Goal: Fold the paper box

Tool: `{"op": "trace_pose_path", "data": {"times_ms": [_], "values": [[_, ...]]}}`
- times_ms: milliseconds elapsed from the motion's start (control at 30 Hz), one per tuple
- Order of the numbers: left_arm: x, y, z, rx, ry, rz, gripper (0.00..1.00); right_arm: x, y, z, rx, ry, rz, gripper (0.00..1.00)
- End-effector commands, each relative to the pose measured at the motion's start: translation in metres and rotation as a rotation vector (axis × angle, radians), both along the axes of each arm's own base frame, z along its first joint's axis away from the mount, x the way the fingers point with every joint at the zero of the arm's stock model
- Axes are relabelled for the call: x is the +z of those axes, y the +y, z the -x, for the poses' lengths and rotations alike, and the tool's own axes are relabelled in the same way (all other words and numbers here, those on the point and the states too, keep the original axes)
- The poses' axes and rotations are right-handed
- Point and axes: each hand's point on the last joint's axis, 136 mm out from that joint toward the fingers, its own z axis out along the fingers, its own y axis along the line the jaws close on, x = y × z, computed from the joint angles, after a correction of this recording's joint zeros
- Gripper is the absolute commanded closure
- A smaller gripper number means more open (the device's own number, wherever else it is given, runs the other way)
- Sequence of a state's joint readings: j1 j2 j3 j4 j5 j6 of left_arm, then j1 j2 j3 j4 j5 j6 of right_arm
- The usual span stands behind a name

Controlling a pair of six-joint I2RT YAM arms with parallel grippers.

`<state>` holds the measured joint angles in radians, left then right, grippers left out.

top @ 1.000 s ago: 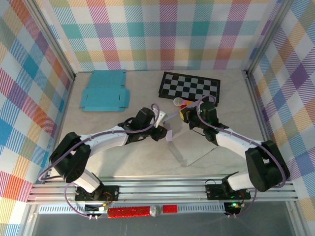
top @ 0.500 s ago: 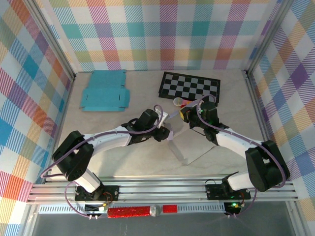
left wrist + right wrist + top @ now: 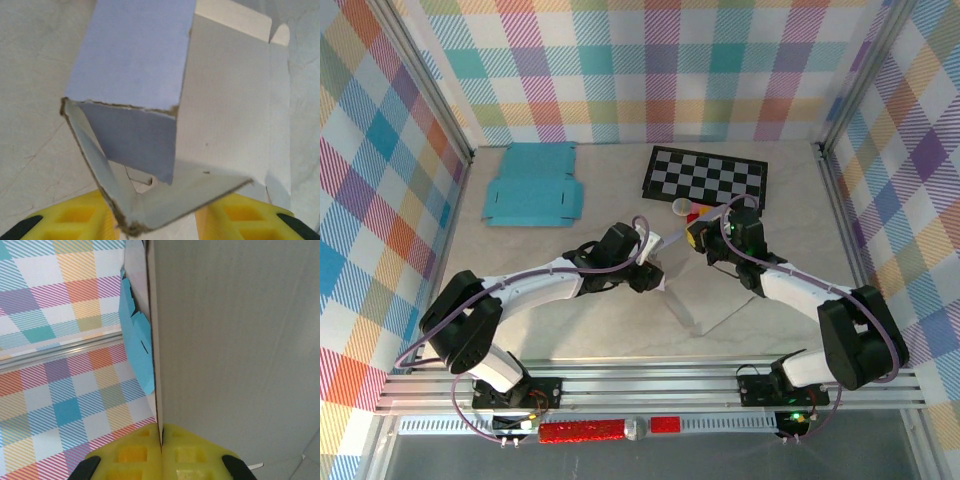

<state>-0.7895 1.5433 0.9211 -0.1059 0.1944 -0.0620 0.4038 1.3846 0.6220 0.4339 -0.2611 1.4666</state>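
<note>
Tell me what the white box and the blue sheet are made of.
White box: thin paperboard with a matte finish; its cut edges look fibrous and grey-brown. Blue sheet: probably matte card, lying flat with cut flaps, but too far away to be sure.

Your left arm (image 3: 535, 285) stretches low and inward, the left tool (image 3: 155, 222) holding its yellow fingers (image 3: 75, 220) apart, while your right arm (image 3: 790, 285) bends in from the opposite side, the right tool (image 3: 161, 452) pinched tight together.
</note>
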Motion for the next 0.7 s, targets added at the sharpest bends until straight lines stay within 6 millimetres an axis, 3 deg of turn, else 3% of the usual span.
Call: {"op": "trace_pose_path", "data": {"times_ms": [0, 233, 667], "values": [[0.009, 0.001, 0.009, -0.072, 0.007, -0.011, 0.58, 0.008, 0.001, 0.005, 0.046, -0.058, 0.006, 1.00], [0.003, 0.000, 0.006, -0.048, 0.018, -0.011, 0.57, 0.002, -0.001, 0.009, 0.041, -0.051, 0.007, 1.00], [-0.003, -0.011, -0.011, 0.037, -0.018, 0.007, 0.66, 0.005, -0.002, 0.007, 0.030, -0.050, -0.004, 1.00]]}}
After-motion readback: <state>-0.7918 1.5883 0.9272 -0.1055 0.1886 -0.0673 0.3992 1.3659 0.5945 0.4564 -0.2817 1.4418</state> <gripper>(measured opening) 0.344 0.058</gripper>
